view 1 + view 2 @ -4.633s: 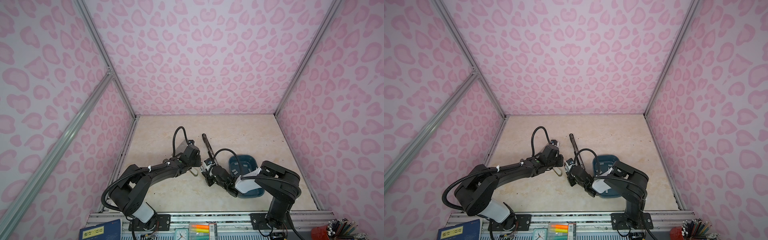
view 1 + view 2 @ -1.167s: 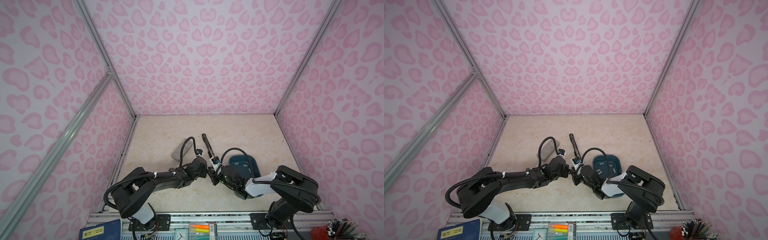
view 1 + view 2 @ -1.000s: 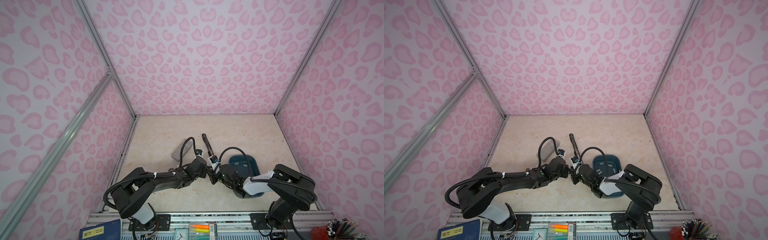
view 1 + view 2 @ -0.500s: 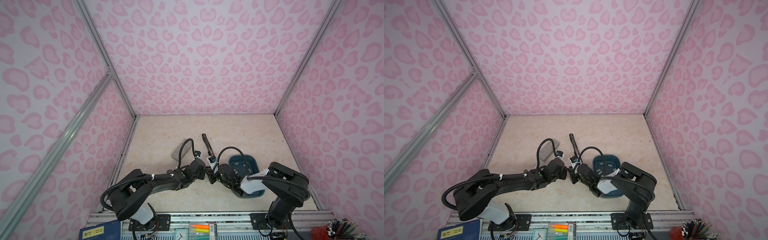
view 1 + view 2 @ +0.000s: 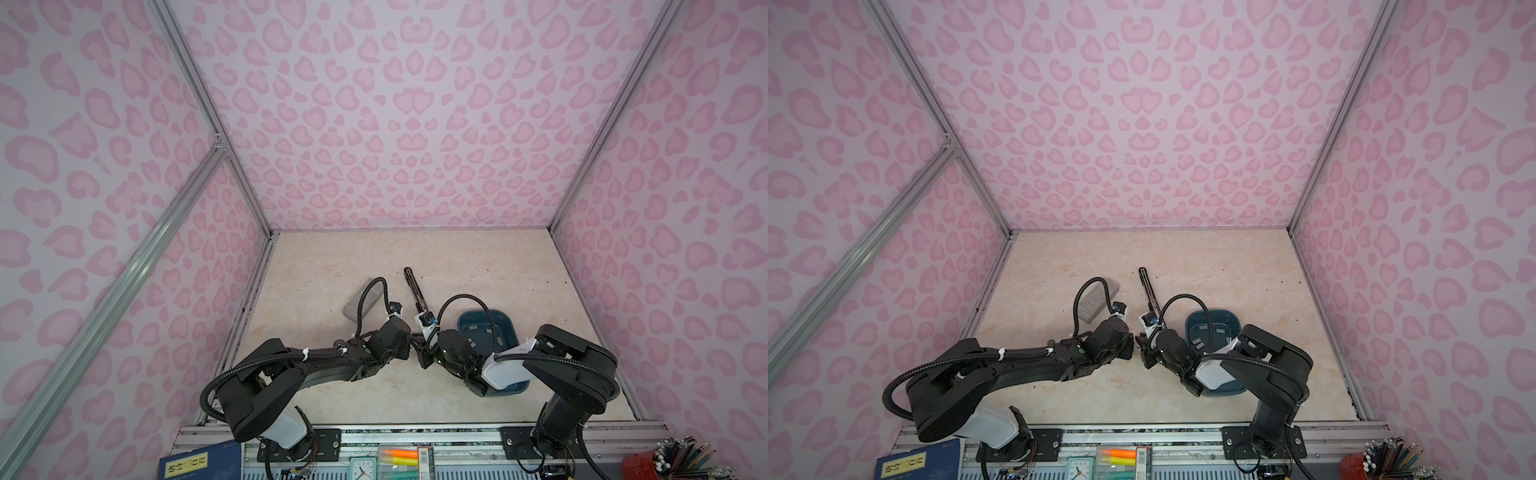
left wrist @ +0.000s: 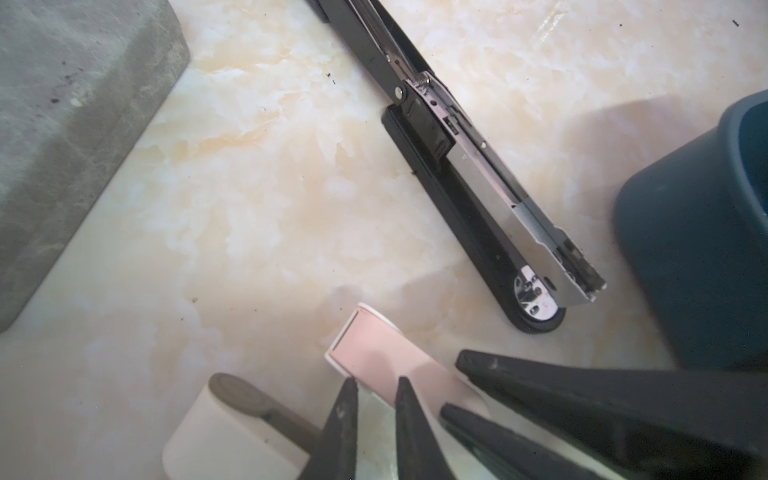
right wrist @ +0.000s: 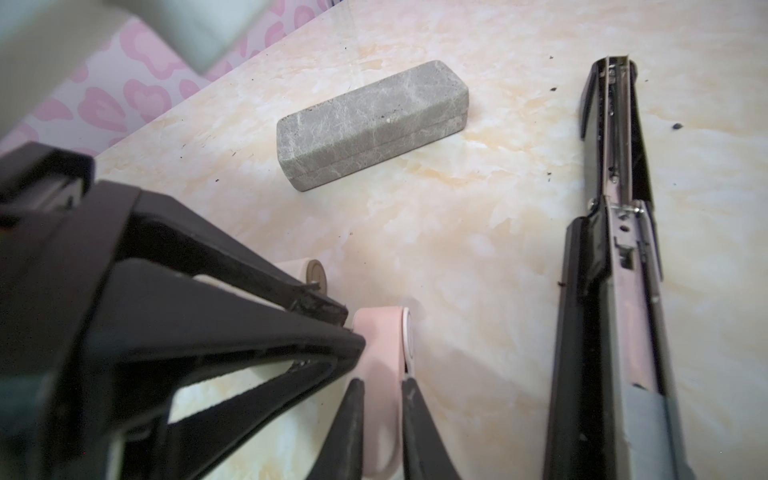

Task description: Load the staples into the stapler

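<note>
Silver-grey and thin, the staples [image 5: 468,328] lie loose in the dark blue tray [image 6: 706,249], which stands just beside the near end of the stapler [image 6: 478,166]; the stapler lies on the table [image 6: 249,187] with its top arm folded back flat and its bright channel [image 6: 490,178] bared upward; one flat strip [image 7: 382,345], tinted pink, unlike the silver channel, stands between the narrowly set fingers of the right gripper [image 7: 382,382], which clasp it on either side of its width, and I judge it a staple strip, though I cannot be certain; the left gripper [image 6: 377,380] is closed down to a slit, its tips against the strip's free end, and whether they pinch it I cannot tell; such a strip should be very light and stiff along its length, yet brittle at the glue lines, so a hard squeeze or a twist between two grips may snap it; its metal is likely slippery; the sound hold is across its two sides near the middle, legs downward, leaving one end free to enter the channel.
</note>
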### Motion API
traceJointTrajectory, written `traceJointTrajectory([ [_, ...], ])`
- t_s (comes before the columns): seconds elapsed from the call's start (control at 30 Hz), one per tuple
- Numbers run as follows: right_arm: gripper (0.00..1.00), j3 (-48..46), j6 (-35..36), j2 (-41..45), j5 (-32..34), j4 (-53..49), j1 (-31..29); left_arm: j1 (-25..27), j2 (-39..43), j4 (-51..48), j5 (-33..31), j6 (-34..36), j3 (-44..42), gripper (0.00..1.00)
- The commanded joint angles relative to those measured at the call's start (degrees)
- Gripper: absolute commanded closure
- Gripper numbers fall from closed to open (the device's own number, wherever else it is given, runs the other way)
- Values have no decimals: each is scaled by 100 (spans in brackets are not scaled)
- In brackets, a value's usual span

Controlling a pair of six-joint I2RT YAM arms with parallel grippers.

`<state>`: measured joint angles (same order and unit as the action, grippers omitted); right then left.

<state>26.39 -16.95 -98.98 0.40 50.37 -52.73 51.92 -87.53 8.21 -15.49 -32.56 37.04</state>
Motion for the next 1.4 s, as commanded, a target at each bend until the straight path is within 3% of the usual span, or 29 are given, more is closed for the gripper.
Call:
traceJointTrajectory([
  [0.0, 82, -67, -19, -71, 65, -381, 0, 11, -1, -272, 14, -35, -5, 80],
  [1.1, 84, -135, -417, -296, 59, -187, -5, 90, 129, -327, -60, -49, -64, 78],
  [1.37, 69, -159, -81, 185, 387, -590, 0, 90, 788, -437, -174, 21, -124, 74],
])
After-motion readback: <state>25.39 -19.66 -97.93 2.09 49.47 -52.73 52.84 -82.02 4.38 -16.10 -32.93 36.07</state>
